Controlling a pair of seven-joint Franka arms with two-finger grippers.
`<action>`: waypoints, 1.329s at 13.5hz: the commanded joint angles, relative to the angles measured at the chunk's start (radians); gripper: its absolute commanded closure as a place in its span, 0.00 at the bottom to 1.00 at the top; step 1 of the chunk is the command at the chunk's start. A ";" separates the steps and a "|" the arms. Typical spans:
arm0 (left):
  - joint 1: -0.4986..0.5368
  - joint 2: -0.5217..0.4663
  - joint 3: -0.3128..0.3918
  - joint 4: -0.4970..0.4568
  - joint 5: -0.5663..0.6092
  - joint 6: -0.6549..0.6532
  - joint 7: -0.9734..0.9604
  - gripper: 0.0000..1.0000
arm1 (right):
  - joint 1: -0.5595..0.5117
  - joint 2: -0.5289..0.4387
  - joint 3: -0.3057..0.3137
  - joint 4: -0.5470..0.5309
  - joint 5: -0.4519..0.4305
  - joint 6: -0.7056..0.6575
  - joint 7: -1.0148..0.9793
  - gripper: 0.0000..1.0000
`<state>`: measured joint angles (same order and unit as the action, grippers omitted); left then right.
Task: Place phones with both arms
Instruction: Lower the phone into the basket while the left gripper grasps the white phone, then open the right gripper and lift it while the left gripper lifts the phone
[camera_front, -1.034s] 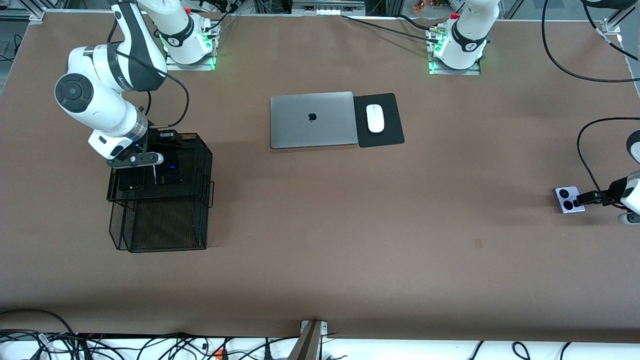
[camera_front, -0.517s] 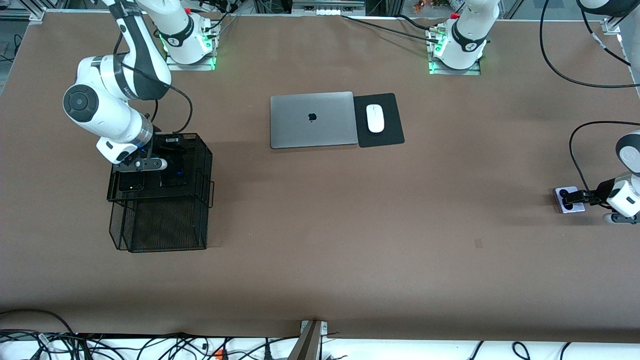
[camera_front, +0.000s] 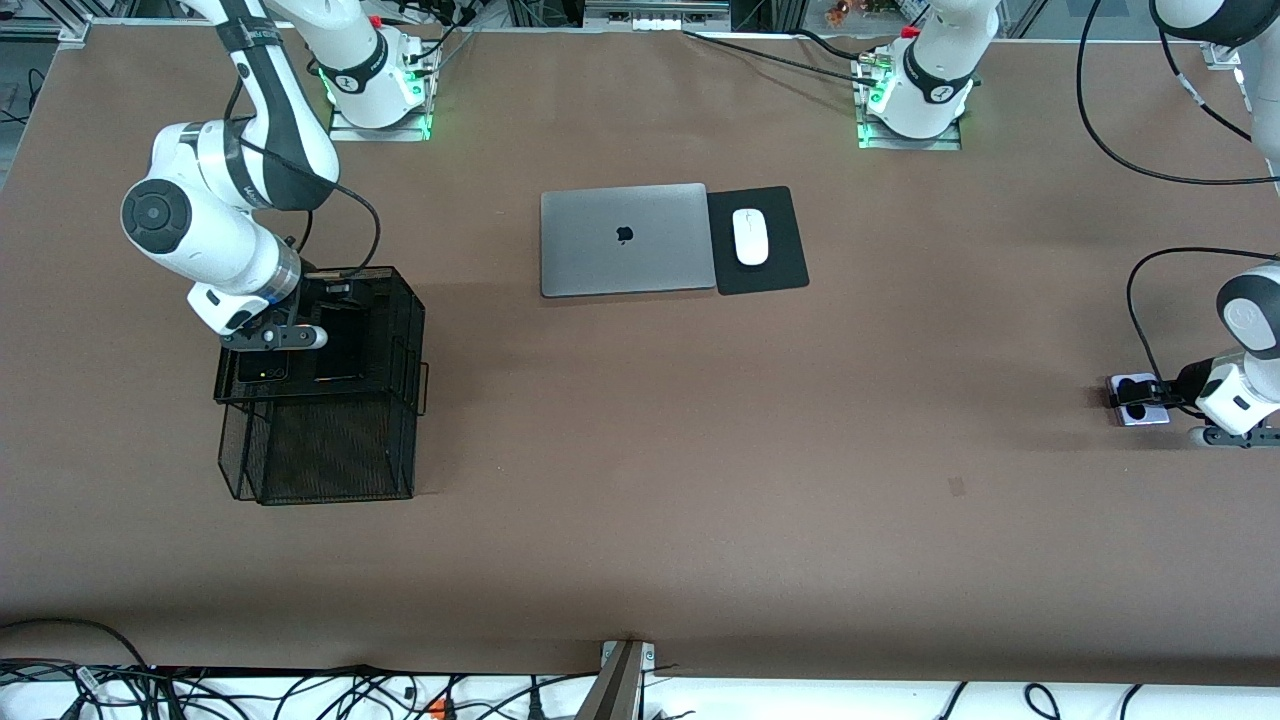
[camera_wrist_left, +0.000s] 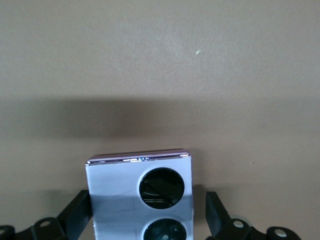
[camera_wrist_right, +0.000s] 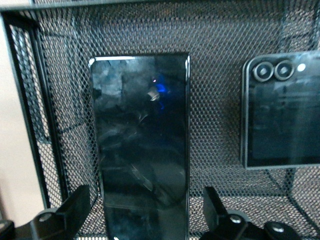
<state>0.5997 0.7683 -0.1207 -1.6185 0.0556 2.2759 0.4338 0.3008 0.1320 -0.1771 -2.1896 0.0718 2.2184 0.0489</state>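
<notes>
The lilac-white flip phone (camera_front: 1128, 410) lies on the table at the left arm's end. My left gripper (camera_front: 1148, 391) is low over it and open, with a finger on each side of the phone (camera_wrist_left: 117, 190); one finger (camera_wrist_left: 214, 212) stands clear of its edge. The long black slab phone (camera_front: 338, 350) lies flat on top of the black mesh rack (camera_front: 320, 450). The black flip phone (camera_front: 262, 367) lies beside it. My right gripper (camera_front: 285, 337) hangs open above the slab phone (camera_wrist_right: 140, 140), not touching it. The black flip phone also shows in the right wrist view (camera_wrist_right: 282, 117).
A closed grey laptop (camera_front: 625, 240) and a white mouse (camera_front: 750, 236) on a black pad (camera_front: 780, 270) sit mid-table near the arm bases. A black cable (camera_front: 1140, 320) loops over the table by the left arm.
My left gripper has slid over the lilac-white phone, which now lies between its fingers. My right gripper has opened wider above the slab phone, which lies on the rack top.
</notes>
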 joint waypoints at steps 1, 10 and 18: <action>0.002 0.019 -0.002 0.011 -0.010 -0.007 -0.018 0.00 | -0.003 0.000 -0.012 0.057 0.017 -0.048 -0.007 0.00; -0.056 -0.111 -0.014 0.032 0.004 -0.195 -0.078 0.66 | -0.003 -0.002 -0.033 0.419 -0.003 -0.469 -0.001 0.00; -0.415 -0.185 -0.016 0.233 -0.008 -0.578 -0.407 0.63 | -0.018 -0.006 -0.033 0.605 -0.059 -0.650 -0.001 0.00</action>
<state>0.2926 0.5689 -0.1556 -1.4425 0.0545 1.7479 0.1249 0.2942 0.1225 -0.2143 -1.6355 0.0240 1.6193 0.0488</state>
